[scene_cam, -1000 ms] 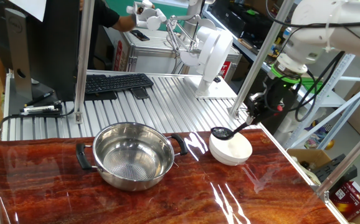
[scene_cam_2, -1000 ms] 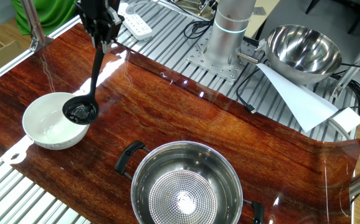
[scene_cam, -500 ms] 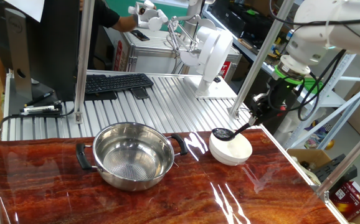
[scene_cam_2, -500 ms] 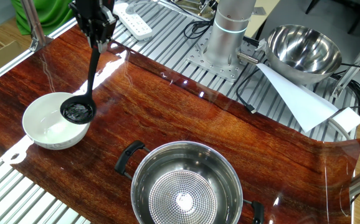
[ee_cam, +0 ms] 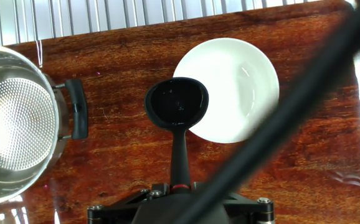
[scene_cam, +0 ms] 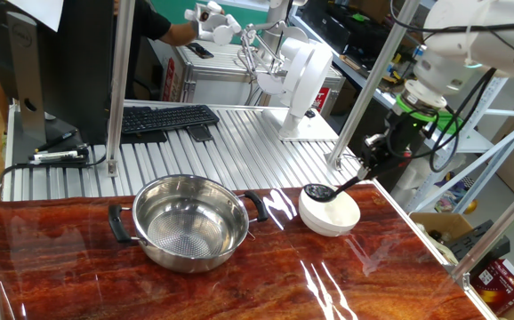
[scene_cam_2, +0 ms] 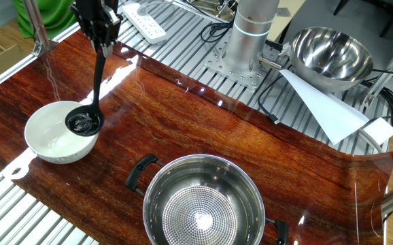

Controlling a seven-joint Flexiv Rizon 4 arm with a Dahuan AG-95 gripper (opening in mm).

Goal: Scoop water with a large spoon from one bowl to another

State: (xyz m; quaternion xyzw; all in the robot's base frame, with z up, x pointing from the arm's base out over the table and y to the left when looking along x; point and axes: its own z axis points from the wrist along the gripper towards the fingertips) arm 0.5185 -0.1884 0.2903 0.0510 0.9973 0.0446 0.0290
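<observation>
While the gripper clamps the ladle's handle, its cup hangs over the white bowl's rim, right of the steel pot.

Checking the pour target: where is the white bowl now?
In the other fixed view the white bowl sits at the table's left edge, under the ladle cup, well apart from the steel pot.
</observation>
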